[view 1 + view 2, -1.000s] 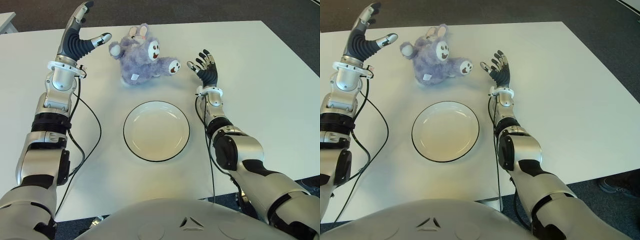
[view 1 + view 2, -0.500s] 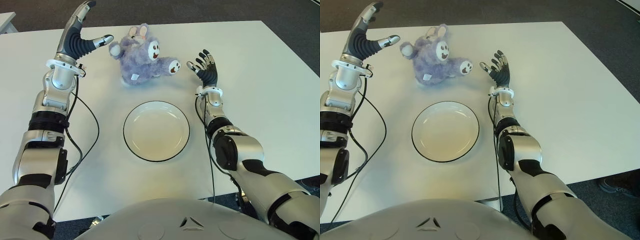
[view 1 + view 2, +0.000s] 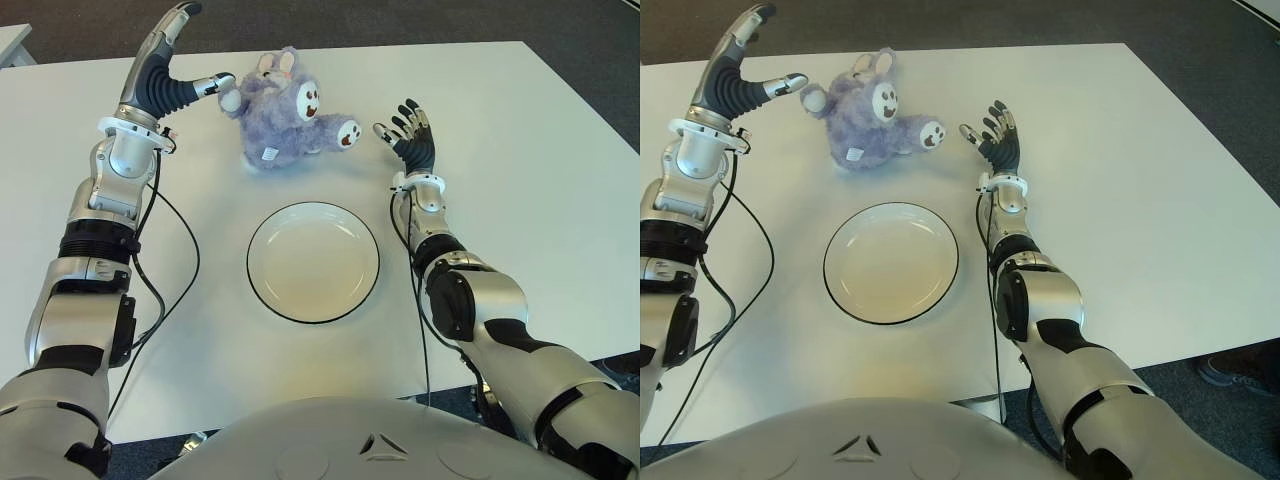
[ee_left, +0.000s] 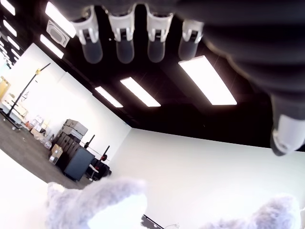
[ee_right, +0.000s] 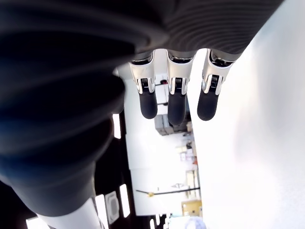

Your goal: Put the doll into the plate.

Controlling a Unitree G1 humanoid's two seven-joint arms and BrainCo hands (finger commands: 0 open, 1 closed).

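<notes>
No readable text shows; the doll [image 3: 285, 118] has a small white tag, illegible.
</notes>
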